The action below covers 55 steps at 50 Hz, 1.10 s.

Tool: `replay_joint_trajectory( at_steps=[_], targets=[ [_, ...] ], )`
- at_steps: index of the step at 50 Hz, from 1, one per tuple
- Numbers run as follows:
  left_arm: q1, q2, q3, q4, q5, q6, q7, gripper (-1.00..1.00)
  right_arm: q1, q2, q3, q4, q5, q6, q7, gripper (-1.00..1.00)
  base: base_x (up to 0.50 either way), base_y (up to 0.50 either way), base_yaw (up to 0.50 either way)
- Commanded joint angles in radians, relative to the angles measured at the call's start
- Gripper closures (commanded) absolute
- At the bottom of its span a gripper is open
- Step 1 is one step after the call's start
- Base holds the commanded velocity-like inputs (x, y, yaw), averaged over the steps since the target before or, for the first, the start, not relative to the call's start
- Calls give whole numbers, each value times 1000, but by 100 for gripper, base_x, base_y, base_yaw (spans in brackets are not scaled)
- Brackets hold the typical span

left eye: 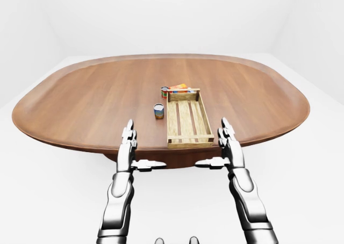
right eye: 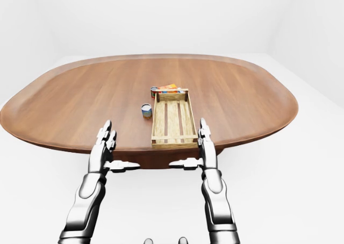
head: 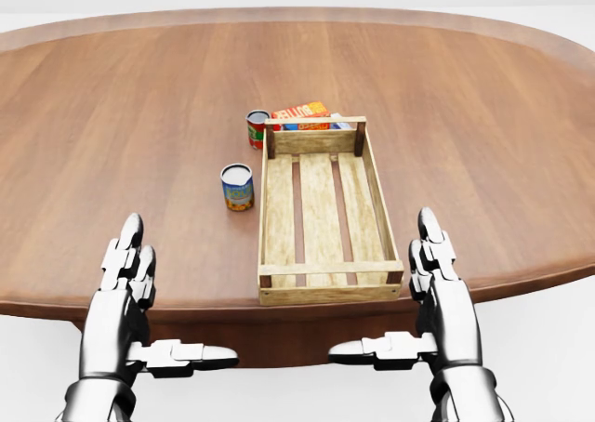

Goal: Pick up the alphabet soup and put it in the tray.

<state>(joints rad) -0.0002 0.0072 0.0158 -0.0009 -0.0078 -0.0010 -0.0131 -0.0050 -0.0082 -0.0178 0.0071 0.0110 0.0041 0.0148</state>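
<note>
A small can with a blue and yellow label and a silver lid [head: 237, 187], which I take for the alphabet soup, stands upright on the table just left of the wooden slatted tray [head: 325, 292]. The tray holds nothing. My left hand [head: 139, 292] hovers open at the table's near edge, below and left of the can. At the tray's lower right corner my right hand [head: 432, 296] is open as well. Both hands point their fingers up, thumbs turned inward, and hold nothing.
A red-labelled can [head: 257, 129] stands at the tray's upper left corner. An orange box [head: 302, 112] lies just above the tray's top wall. The oval wooden table [head: 139, 97] spreads wide on all sides, with white floor around it.
</note>
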Motion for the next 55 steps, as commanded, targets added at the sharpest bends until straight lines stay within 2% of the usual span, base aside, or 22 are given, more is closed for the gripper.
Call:
replay_joint_trajectory(
  at_steps=[1, 2, 5, 15, 17, 18, 20, 21, 25, 26, 29, 31, 34, 55],
  targets=[
    [0, 12, 22, -7, -3, 3, -16, -100, -13, -14, -31, 18, 21, 8, 22, -100, 0, 0, 0],
    [-2, 12, 24, -6, -5, 11, -14, -100, -13, -14, -31, 20, 24, 7, 22, -100, 0, 0, 0],
    [0, 12, 22, -8, -3, 7, -17, -100, -16, -15, -33, 25, 27, 4, 21, -100, 0, 0, 0],
    [-3, 12, 22, -6, -5, 16, -19, -100, -17, -15, -33, 31, 30, -1, 19, -100, 0, 0, 0],
    [-6, 13, 21, -3, -3, 30, -20, -100, -17, -15, -32, 30, 30, -1, 19, -100, 0, 0, 0],
    [-8, 17, 14, -2, 14, 56, -21, -100, -17, -15, -33, 31, 30, -1, 19, -100, 0, 0, 0],
    [-9, 19, 3, 2, 45, 49, -19, -100, -16, -15, -32, 29, 30, -1, 19, -100, 0, 0, 0],
    [-13, 18, 6, 7, 47, 65, -19, -100, -15, -14, -31, 26, 30, 1, 19, -100, 0, 0, 0],
    [-15, 17, 7, 8, 50, 67, -24, -100, -12, -14, -30, 21, 30, 3, 19, -100, 0, 0, 0],
    [-18, 18, 9, 10, 62, 74, -13, -100, -12, -14, -30, 21, 30, 3, 18, -100, 0, 0, 0],
    [-11, 16, 5, 4, 76, 62, -9, -100, -14, -14, -28, 25, 25, 3, 19, -100, 0, 0, 0],
    [-12, 16, 3, 5, 79, 71, -13, -100, -15, -14, -28, 27, 24, 1, 20, -100, 0, 0, 0],
    [-11, 15, 0, 5, 89, 63, -11, -100, -16, -14, -27, 31, 22, 0, 20, -100, 0, 0, 0],
    [-25, 14, 3, 31, 93, 57, -9, -100, -19, -14, -24, 39, 12, -3, 17, -100, 0, 0, 0]
  ],
)
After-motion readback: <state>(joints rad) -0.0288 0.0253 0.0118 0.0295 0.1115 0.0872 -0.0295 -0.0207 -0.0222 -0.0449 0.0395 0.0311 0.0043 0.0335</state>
